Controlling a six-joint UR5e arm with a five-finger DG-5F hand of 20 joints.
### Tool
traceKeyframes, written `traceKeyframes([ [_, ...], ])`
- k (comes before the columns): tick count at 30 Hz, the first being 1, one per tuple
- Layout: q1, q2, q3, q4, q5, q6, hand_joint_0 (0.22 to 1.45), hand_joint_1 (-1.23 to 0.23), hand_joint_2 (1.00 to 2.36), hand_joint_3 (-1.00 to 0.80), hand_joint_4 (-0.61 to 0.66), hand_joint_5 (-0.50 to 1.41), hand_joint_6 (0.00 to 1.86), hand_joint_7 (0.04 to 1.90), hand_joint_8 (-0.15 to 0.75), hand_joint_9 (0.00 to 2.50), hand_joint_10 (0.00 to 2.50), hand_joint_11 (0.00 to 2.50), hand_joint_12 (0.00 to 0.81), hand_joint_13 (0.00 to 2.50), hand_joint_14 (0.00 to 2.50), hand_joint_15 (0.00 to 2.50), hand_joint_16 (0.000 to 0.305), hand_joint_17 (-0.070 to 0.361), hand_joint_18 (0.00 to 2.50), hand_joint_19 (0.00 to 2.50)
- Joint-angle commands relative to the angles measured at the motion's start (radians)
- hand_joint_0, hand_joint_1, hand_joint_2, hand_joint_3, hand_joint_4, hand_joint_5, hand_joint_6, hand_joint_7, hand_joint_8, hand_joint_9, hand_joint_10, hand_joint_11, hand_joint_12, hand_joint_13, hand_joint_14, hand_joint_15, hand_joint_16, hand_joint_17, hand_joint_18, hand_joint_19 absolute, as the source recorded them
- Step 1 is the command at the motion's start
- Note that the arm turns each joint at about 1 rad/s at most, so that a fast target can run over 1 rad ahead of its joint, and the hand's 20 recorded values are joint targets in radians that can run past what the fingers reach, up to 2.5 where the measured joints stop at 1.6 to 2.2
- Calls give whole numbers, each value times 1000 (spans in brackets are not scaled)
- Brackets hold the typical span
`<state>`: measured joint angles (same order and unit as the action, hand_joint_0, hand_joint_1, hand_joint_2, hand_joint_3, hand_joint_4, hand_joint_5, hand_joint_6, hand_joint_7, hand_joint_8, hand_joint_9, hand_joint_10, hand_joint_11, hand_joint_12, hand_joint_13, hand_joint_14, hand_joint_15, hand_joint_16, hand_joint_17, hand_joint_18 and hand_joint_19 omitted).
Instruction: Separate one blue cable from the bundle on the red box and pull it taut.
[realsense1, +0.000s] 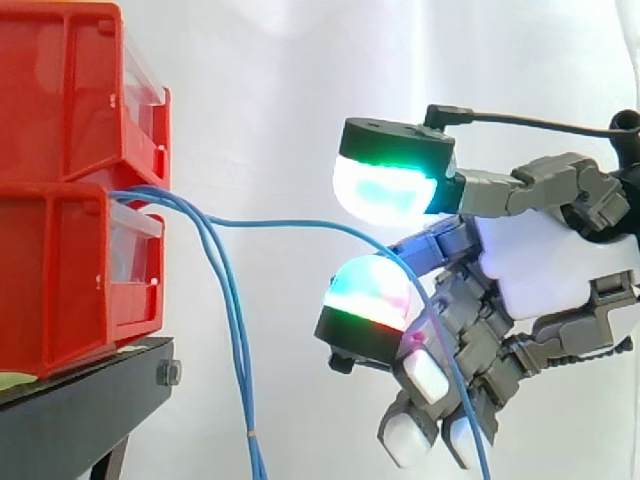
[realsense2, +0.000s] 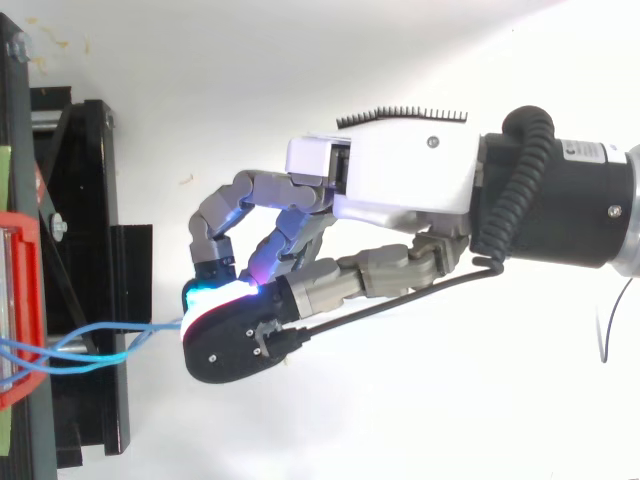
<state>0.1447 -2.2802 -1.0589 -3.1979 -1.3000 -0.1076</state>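
Several blue cables (realsense1: 228, 310) come out between two stacked red bins (realsense1: 60, 110) and hang down in front of the stand. One blue cable (realsense1: 300, 224) leaves this bundle and arcs right in a shallow curve to my hand (realsense1: 545, 265). It crosses the lower glowing pad (realsense1: 365, 295), runs between that pad and the curled fingers, and then drops past the hand to the frame's bottom. The upper green-lit pad (realsense1: 390, 185) stands apart above it. From above, the cable (realsense2: 140, 335) runs from the red bin (realsense2: 20, 300) to the hand (realsense2: 400, 180).
The bins rest on a black stand (realsense1: 90, 400), whose frame (realsense2: 85, 200) lies at the left in the top view. A white curtain backs the scene. Open space lies between the bins and my hand.
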Motion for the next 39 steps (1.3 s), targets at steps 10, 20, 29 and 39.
traceKeyframes([
  [10, 1, 1, 0, 0, 1, -1, 563, -618, 1010, -243, 148, -145, 853, 1080, 397, 1058, 14, 604, 453, 884, 11, 397, 57, 129, 927, 455],
  [20, 1, 1, -1, 1, 4, -1, 567, -659, 1010, -236, 167, -151, 861, 1070, 388, 1044, 14, 610, 448, 877, 13, 393, 57, 128, 925, 451],
  [29, 4, 1, 0, 1, 5, -1, 537, -580, 1007, -390, 144, -150, 855, 1109, 363, 1026, 14, 611, 414, 845, 12, 411, 50, 113, 860, 491],
  [39, 6, 1, 0, 1, 5, -1, 506, -587, 1002, -468, 157, -147, 855, 1087, 376, 1033, 15, 613, 427, 853, 12, 407, 52, 117, 872, 480],
])
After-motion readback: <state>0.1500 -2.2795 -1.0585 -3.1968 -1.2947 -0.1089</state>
